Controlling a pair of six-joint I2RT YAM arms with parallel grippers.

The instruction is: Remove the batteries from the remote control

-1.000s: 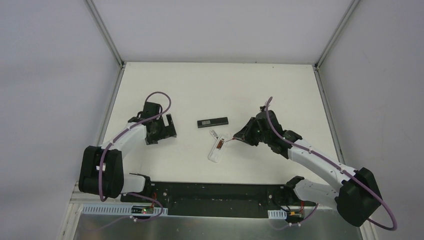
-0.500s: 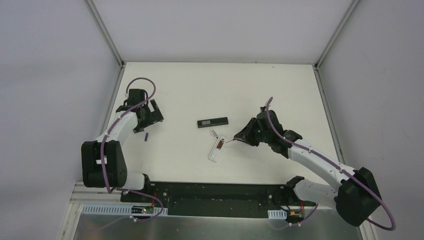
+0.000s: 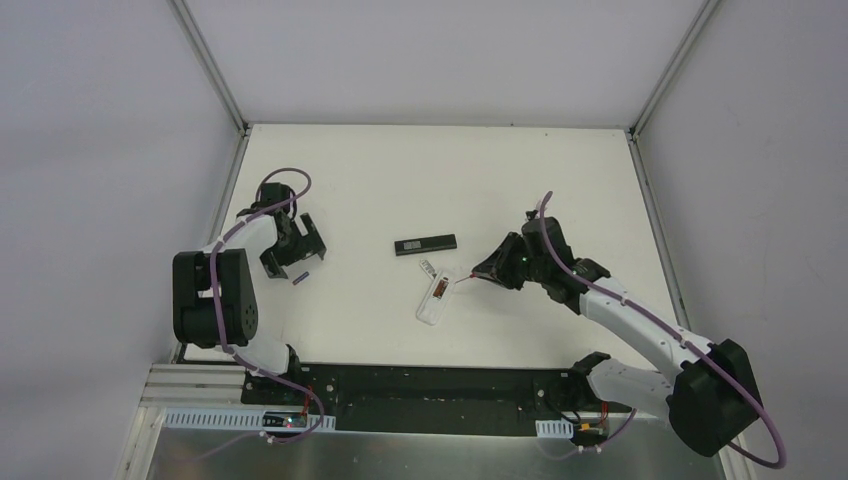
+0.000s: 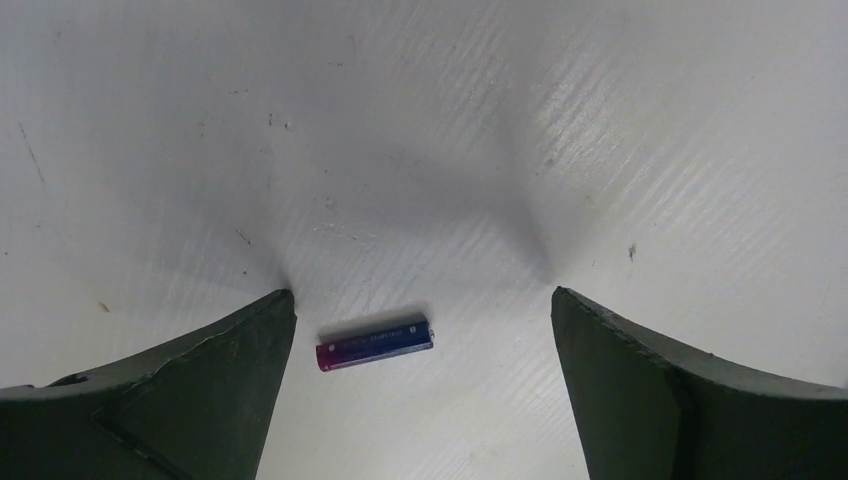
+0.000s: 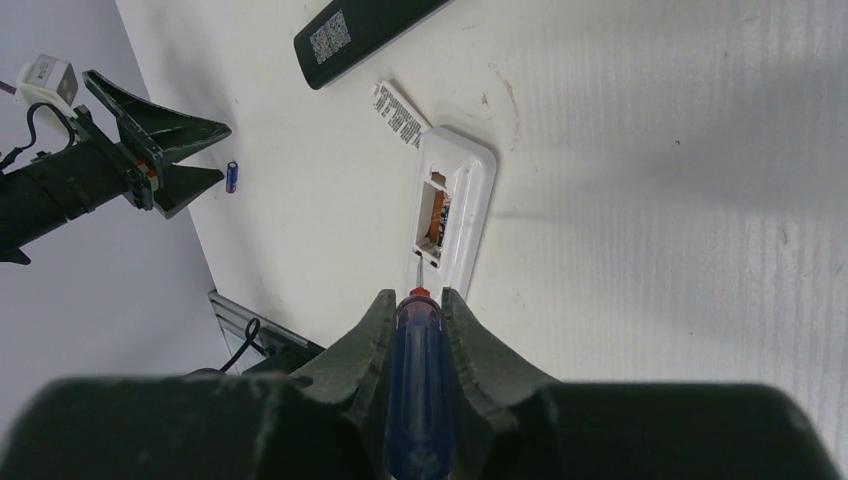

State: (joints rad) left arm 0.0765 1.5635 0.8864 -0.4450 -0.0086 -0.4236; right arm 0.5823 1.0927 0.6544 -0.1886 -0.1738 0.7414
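The white remote control point(image 3: 436, 293) lies face down at mid table with its battery bay open; an orange cell point(image 5: 435, 218) sits inside. A blue and red battery point(image 4: 375, 343) lies loose on the table at the left point(image 3: 299, 278). My left gripper point(image 4: 420, 295) hovers over it, open wide, a finger on each side and touching nothing. My right gripper point(image 5: 418, 300) is shut on a blue-handled screwdriver point(image 5: 418, 385), whose thin tip reaches the near end of the remote's bay.
A black remote point(image 3: 425, 244) lies just beyond the white one. The white battery cover point(image 5: 398, 110) with a printed label lies between them. The table's left edge and the wall run close behind the left arm point(image 3: 215, 290).
The left gripper has shifted a little at the left side of the table, and the blue battery still lies loose on the table below it. The right arm has barely shifted.
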